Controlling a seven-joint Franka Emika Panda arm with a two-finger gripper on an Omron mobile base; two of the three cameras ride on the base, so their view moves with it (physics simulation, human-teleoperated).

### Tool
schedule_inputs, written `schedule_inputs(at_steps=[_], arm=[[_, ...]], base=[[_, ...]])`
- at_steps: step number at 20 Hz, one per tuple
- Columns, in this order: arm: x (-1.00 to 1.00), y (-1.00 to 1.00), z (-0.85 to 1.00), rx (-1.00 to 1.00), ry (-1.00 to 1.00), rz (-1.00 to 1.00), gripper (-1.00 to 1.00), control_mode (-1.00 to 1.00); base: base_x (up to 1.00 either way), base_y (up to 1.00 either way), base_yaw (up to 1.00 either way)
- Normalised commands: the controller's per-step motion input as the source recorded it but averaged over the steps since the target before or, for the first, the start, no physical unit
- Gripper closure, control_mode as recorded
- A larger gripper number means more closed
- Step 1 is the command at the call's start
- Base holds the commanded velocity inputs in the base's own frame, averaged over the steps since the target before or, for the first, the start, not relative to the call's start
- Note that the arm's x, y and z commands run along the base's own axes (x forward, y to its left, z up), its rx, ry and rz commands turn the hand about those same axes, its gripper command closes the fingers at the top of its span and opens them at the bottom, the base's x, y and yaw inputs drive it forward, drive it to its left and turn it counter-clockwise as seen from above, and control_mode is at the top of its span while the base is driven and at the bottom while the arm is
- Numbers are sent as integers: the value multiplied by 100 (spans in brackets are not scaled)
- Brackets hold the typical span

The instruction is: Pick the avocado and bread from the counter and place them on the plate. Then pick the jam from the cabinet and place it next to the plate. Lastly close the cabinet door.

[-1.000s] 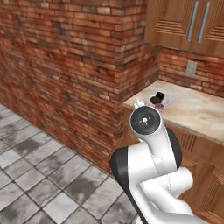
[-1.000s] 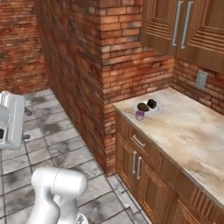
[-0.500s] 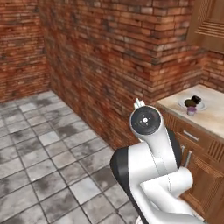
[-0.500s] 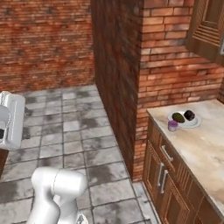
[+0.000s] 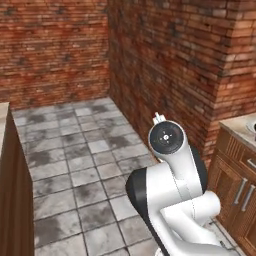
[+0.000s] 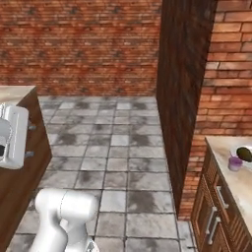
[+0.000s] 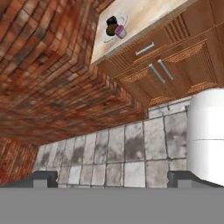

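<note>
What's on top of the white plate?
The plate on the counter carries two dark round things, with a small purple thing at its edge. Too small to identify.

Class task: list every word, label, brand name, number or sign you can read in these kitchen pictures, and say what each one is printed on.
There is no readable text.
The plate, the small purple item beside it and the counter carry no lettering that can be made out.
The brick wall, the cupboard fronts and the floor tiles bear no words, numbers or signs.
</note>
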Motion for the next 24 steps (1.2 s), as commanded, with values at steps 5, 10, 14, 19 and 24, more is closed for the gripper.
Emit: schedule_inputs(at_steps=[5, 10, 14, 19, 24], arm=[[0, 0, 0, 0, 0, 0, -100, 100], [0, 0, 0, 0, 0, 0, -100, 100], [0, 0, 0, 0, 0, 0, -100, 100], [0, 0, 0, 0, 0, 0, -100, 100], [0, 0, 0, 0, 0, 0, -100, 100]], base=[[-26, -13, 47], [-30, -15, 47], [-44, -16, 46], [-42, -12, 45], [-34, -5, 45]])
